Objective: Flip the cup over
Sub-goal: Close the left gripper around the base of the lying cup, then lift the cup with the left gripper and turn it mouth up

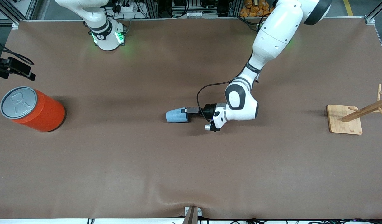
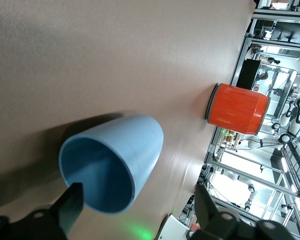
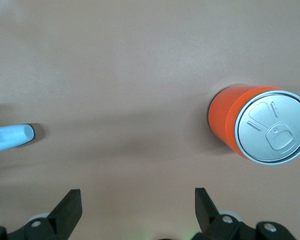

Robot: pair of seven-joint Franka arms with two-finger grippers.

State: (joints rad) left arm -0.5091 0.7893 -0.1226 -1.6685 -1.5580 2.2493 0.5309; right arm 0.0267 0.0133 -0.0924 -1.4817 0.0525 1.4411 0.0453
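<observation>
Item: small light-blue tapered plastic cup (image 1: 176,116), lying on its side mid-counter (image 1: 191,174), not yet flipped. Your left claw (image 1: 187,110) sat at its mouth, fingers spread, one inside the rim (no grip). Right claw (image 3: 135,210) waited spread above the counter. Orange can (image 1: 38,109) well apart; open room all around.

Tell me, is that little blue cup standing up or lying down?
Lying on its side. The cup rests lengthwise on the table, its open mouth facing the left gripper; the left wrist view shows its empty inside.
</observation>
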